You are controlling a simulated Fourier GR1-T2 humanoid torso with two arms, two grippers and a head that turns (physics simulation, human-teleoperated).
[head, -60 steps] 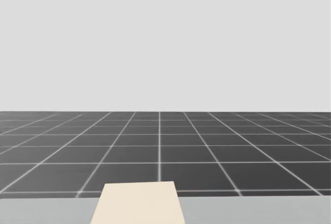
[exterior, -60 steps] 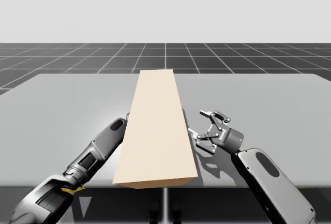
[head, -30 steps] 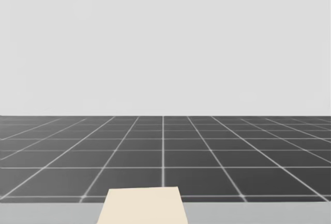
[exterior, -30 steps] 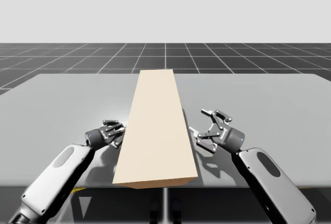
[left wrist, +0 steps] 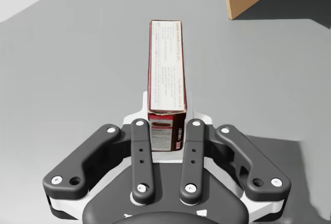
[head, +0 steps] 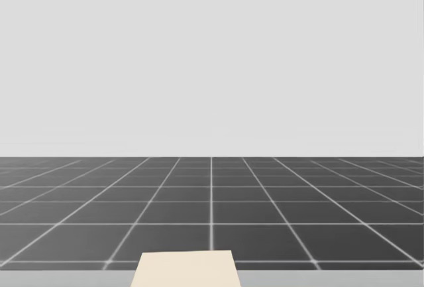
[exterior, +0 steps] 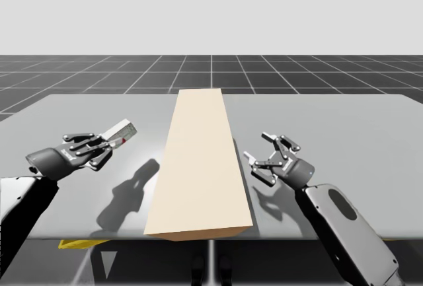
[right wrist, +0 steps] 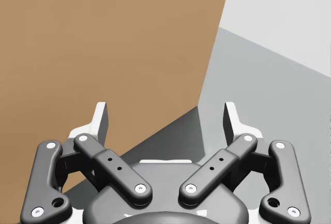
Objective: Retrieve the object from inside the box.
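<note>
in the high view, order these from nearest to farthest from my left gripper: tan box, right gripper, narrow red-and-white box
1. narrow red-and-white box: held in the left gripper itself.
2. tan box: in the middle, to that gripper's right.
3. right gripper: open, on the tan box's other side.

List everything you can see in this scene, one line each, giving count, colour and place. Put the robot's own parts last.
table: one, grey, under everything.
long box: one, cream top with brown sides, lying down the table's middle, closed on top.
small carton: one, dark red and white, narrow, held above the table's left part.
floor: one, dark with a pale grid, beyond the table.
left gripper: one, black and white, shut on the small carton.
right gripper: one, black and white, open, beside the long box's right side.
</note>
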